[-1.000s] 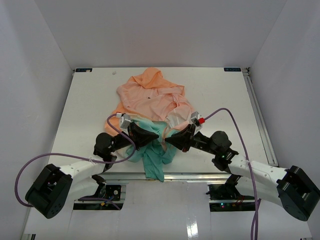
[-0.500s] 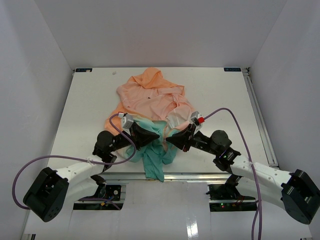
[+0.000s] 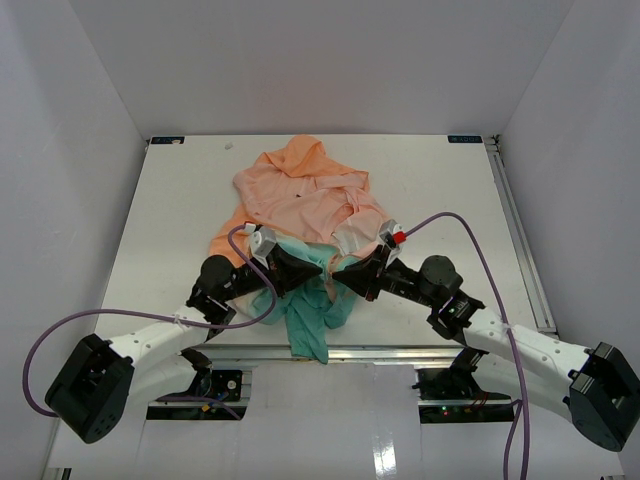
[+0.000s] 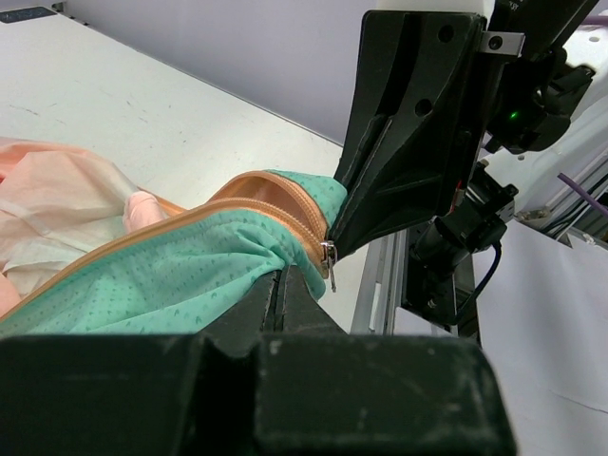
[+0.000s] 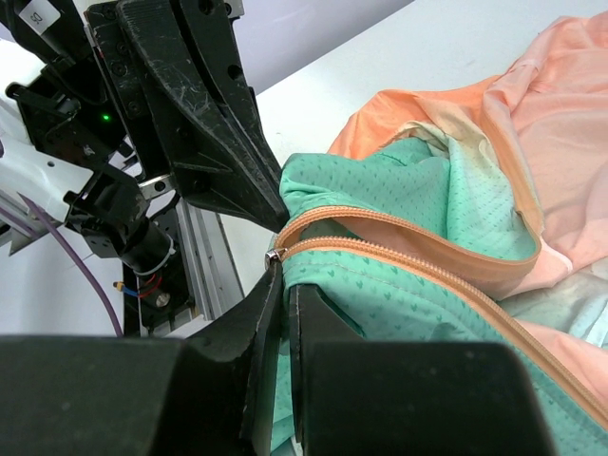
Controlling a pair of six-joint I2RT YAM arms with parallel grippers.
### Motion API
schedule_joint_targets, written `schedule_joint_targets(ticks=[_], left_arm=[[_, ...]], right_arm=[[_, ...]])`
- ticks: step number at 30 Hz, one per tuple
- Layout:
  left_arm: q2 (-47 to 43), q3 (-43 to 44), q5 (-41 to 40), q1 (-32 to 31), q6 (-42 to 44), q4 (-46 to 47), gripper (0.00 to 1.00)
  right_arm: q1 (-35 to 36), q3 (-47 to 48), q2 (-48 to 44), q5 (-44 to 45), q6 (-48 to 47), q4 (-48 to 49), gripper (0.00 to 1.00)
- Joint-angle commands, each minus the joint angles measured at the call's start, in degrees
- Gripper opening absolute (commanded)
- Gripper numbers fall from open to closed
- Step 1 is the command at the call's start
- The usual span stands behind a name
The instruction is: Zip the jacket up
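The jacket (image 3: 305, 200) lies crumpled mid-table, peach at the far end, with the teal hem (image 3: 310, 320) hanging over the near edge. My left gripper (image 3: 303, 272) is shut on teal fabric (image 4: 171, 275) just below the orange zipper (image 4: 275, 204). The metal slider (image 4: 329, 256) hangs at the fold's tip. My right gripper (image 3: 345, 277) faces it, almost tip to tip. In the right wrist view it (image 5: 285, 290) is shut on the teal hem (image 5: 399, 294) right under the slider (image 5: 275, 255). The two zipper tracks (image 5: 408, 256) part behind the slider.
The metal rail (image 3: 270, 352) of the table's near edge runs under both arms. A second rail (image 3: 520, 230) runs along the right side. White walls enclose the table. Purple cables (image 3: 470, 240) loop from each wrist.
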Motion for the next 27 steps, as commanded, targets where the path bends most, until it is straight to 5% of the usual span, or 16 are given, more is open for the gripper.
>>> schedule_joint_targets(ticks=[1,3,8,13,23,27], left_arm=[[-2.2,0.9,0.63,-0.76,1.51,-1.17,0.0],[-2.7,0.6,1.61,-0.76,0.45,0.09,0.01],[-2.63,-0.12,3.75,-0.76,-1.94,3.2,0.3],[0.12,1.23,6.78,-0.76,-3.04,3.75,0.43],[2.83,2.61,8.36,-0.76,-3.08,2.96,0.47],[3.6,2.38,9.2,-0.76,-3.57,4.8,0.38]], right_arm=[[0.13,3.06,-1.37,2.27,-1.74,-0.34,0.08],[0.21,2.87,-0.98,1.65,-1.7,-0.03,0.08],[0.21,1.35,-0.07,1.15,-1.25,1.42,0.08],[0.19,1.12,-0.45,0.8,-1.16,1.71,0.08],[0.18,0.73,-1.42,0.43,-0.54,2.45,0.08],[0.18,0.33,-1.06,0.04,-0.19,3.25,0.08]])
